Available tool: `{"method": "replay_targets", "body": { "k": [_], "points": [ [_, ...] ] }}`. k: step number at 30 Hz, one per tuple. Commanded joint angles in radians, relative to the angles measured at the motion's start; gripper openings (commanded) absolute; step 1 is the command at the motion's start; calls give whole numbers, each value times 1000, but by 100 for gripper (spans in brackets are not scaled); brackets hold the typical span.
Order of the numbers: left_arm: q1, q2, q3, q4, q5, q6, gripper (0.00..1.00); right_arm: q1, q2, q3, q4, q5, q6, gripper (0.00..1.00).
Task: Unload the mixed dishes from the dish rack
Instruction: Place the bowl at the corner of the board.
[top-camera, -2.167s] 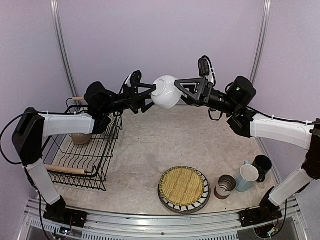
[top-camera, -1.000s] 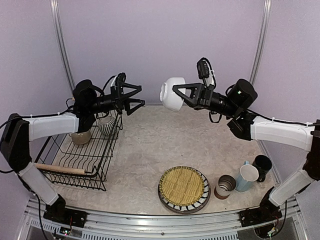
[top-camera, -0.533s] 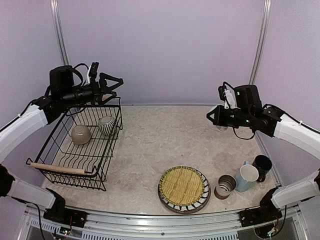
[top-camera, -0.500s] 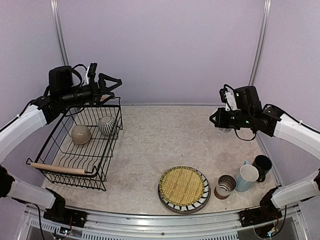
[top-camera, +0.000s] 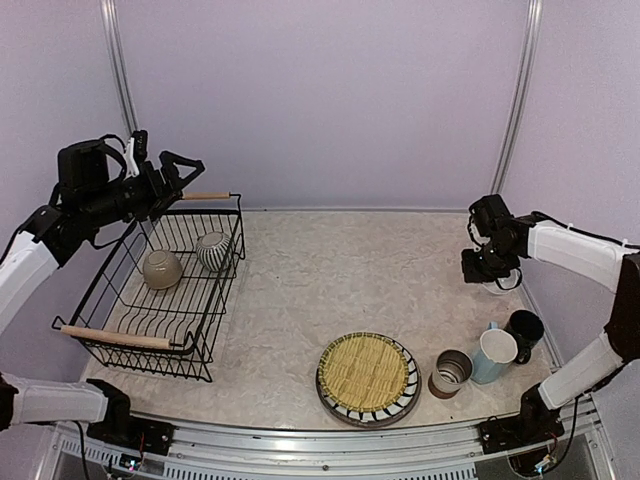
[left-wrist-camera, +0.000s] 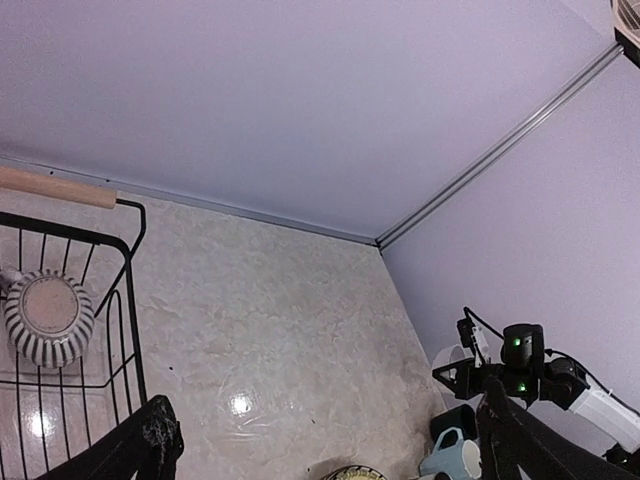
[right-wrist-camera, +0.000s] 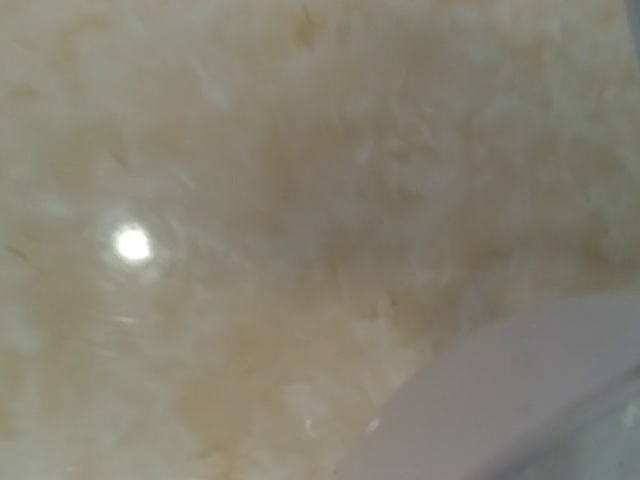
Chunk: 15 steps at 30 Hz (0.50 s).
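The dish rack (top-camera: 100, 338) stands at the left with a beige bowl (top-camera: 162, 268) and the grey-striped pot (top-camera: 213, 250) inside. The pot (left-wrist-camera: 45, 318) also shows in the left wrist view behind the rack's wires. My left gripper (top-camera: 175, 165) hangs open and empty above the rack's far end. My right gripper (top-camera: 487, 272) is low over the table by the right wall, shut on the rim of the white bowl (top-camera: 497, 288). The right wrist view shows only that bowl's rim (right-wrist-camera: 520, 400) over the table, with no fingers in view.
The striped plate (top-camera: 405, 400) with the yellow woven mat (top-camera: 367, 372) lies front centre. The brown-white cup (top-camera: 450, 372), light blue mug (top-camera: 493, 354) and black mug (top-camera: 524, 328) stand at the front right, just in front of the right gripper. The rack's wooden handles (top-camera: 115, 339) run along its two ends.
My right arm has swung right and down with the white bowl, from mid-air to low over the table by the right wall. My left arm has pulled back left above the rack, still open.
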Motion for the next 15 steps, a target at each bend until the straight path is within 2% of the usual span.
{"method": "replay_targets", "body": {
  "k": [1,7,15],
  "points": [
    [24,-9,30,-165,-79,50,99,-27,90,-5,6,-23,-56,0],
    [123,41,85,-390,-95,45,99,-31,161,-15,45,-22,-59,0],
    [221,112,57,-448,-31,30,99,-37,238,-37,83,4,-62,0]
  ]
}}
